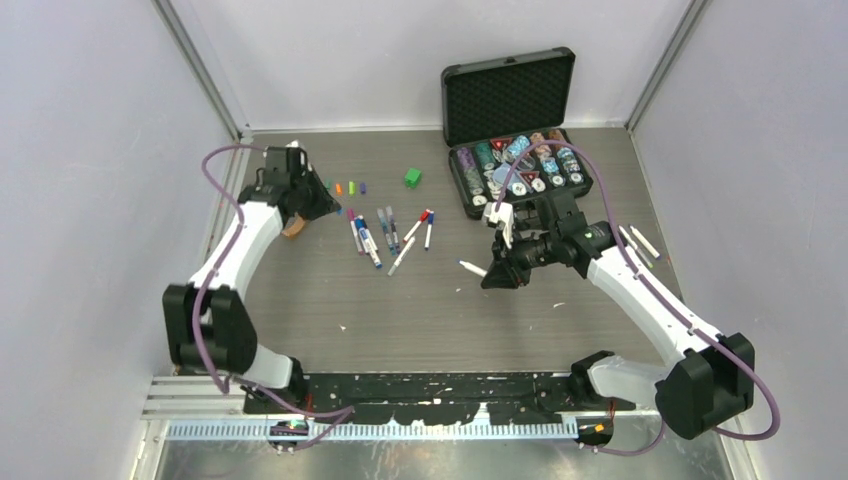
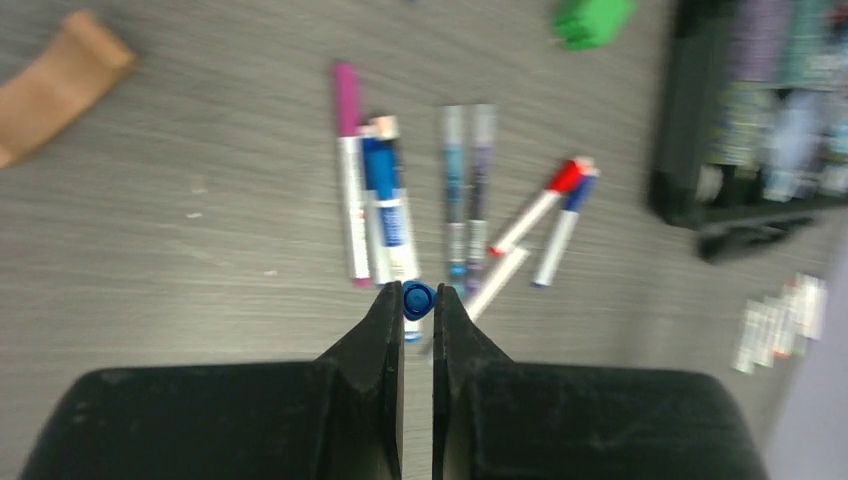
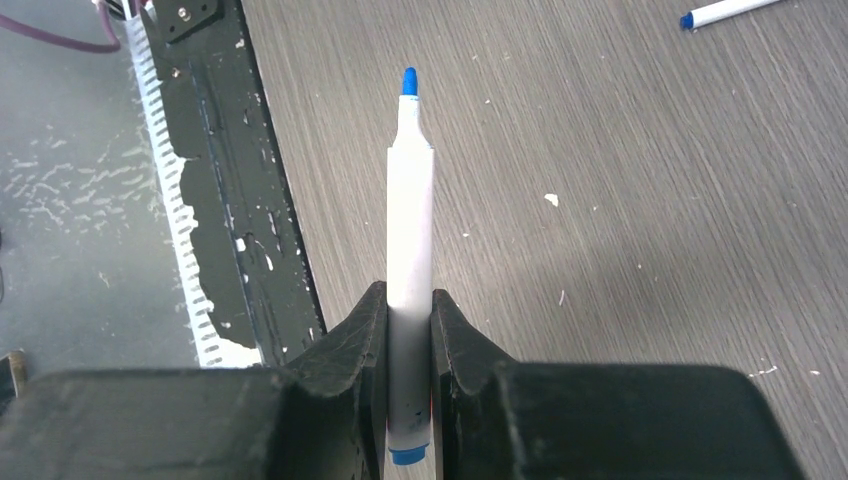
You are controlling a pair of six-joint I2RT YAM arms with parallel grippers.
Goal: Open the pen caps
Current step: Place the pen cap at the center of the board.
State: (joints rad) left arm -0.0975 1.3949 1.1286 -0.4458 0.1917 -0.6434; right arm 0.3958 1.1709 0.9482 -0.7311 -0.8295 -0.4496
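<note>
Left pincer (image 2: pixel 417 293) clamps the blue cap (image 2: pixel 418 301), right pincer (image 3: pixel 408 300) the uncapped blue pen (image 3: pixel 410 200); I'd lower both before letting go.

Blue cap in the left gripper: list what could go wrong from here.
1. The blue cap sits at the very tips of the left gripper; it may slip out and roll among the pens on the table.
2. The pen in the right gripper sticks far out with its tip bare; a low swing could mark the table.
</note>
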